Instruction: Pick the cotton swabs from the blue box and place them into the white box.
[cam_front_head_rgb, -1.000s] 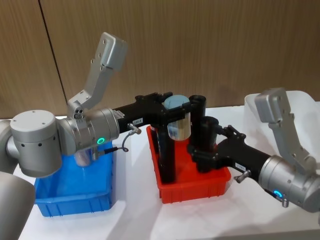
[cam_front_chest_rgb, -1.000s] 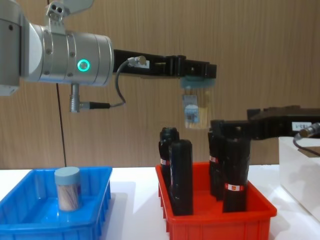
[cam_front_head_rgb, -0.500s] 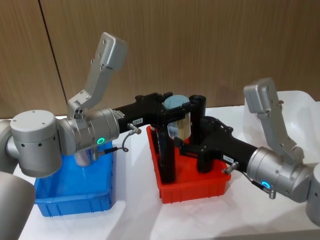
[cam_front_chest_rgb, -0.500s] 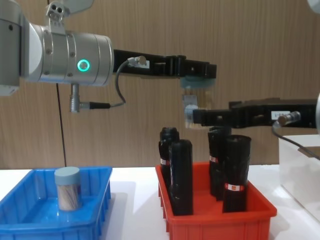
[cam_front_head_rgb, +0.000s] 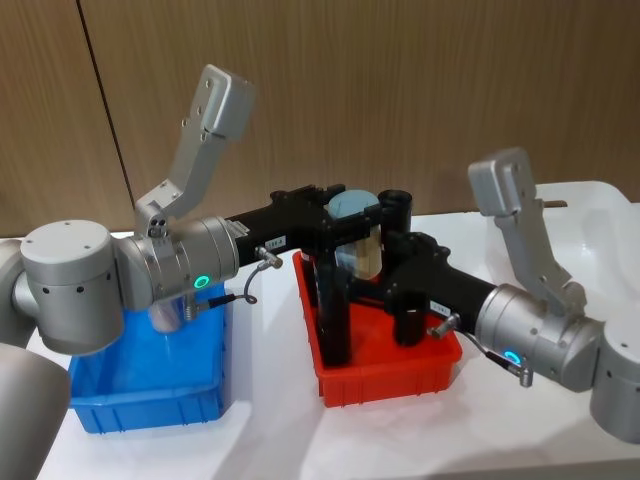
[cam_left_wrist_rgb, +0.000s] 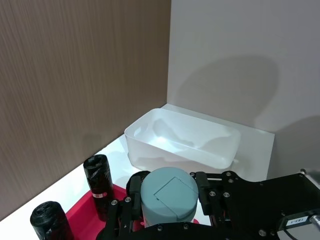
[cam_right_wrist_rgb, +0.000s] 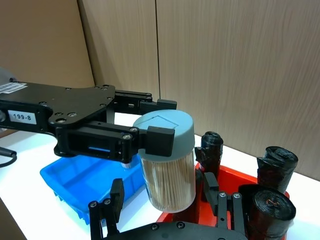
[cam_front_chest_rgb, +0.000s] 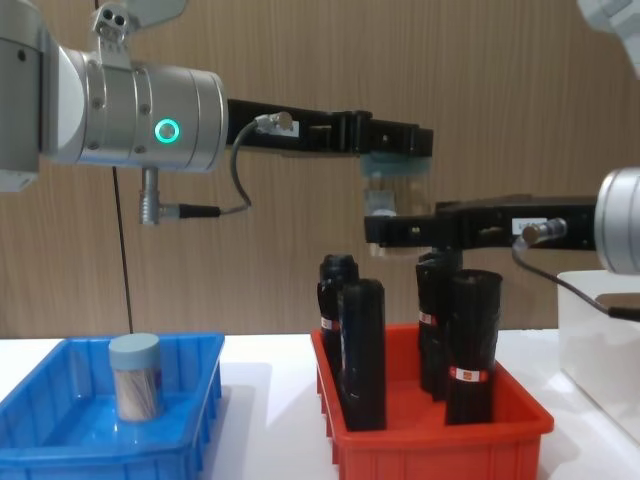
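Wood-grain panelling backed a white tabletop. My left claw was pinched on the pale blue-grey lid of a small clear plastic jar of cotton swabs, holding it upright in the air above a shallow red plastic bin. The left arm stretched in from the left, level and high over the tabletop.

Tall black cylinders with red-and-white bands stood upright in the red bin, their tops below the hanging jar.

My right claw came in from the right at the height of the jar's clear body, under the left claw. Its fingers were spread, one on each side of the jar, with a gap showing between each finger and the plastic.

A second such jar stood upright in the shallow bright blue rectangular plastic box, at the left end of the tabletop, beside the red bin.

At the far right, past the red bin, sat the plain white translucent rectangular plastic box, with nothing visible inside it from the left wrist view.
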